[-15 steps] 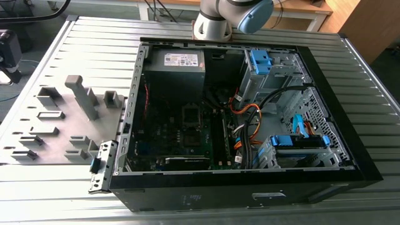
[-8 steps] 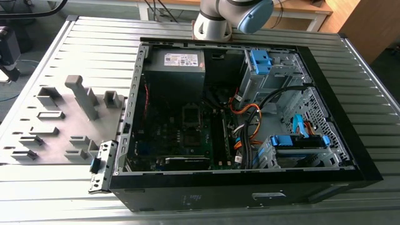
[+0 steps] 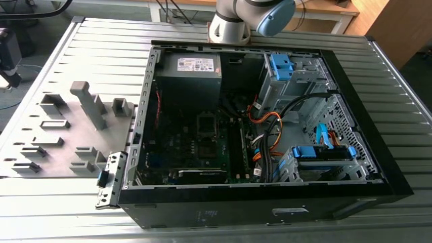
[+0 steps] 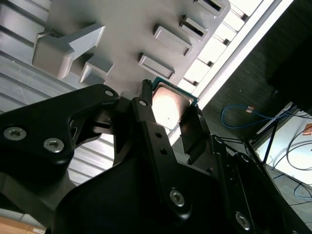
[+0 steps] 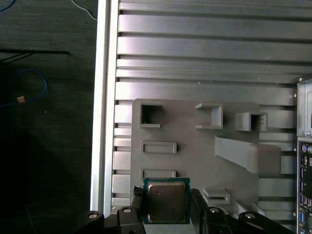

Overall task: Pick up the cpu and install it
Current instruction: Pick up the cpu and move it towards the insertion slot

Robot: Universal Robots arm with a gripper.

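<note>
Cpu (image 5: 166, 201) sits flat between the black jaws of the gripper (image 5: 167, 208), which pinch its opposite edges, over the grey holder plate (image 5: 195, 161).

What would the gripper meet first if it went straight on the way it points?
Most likely the grey fixture plate: the gripper, shut on the cpu, points down at its slotted surface. How far above it the gripper hangs is unclear.

The exterior view is looking down from high at the computer case (image 3: 236, 215) on the desk (image 3: 101, 45). Both wrist views are sitting close behind the end effector (image 5: 165, 209) — the first facing straight down, the second tilting — sharing the cpu (image 5: 166, 199) and grey plate (image 5: 195, 141).
</note>
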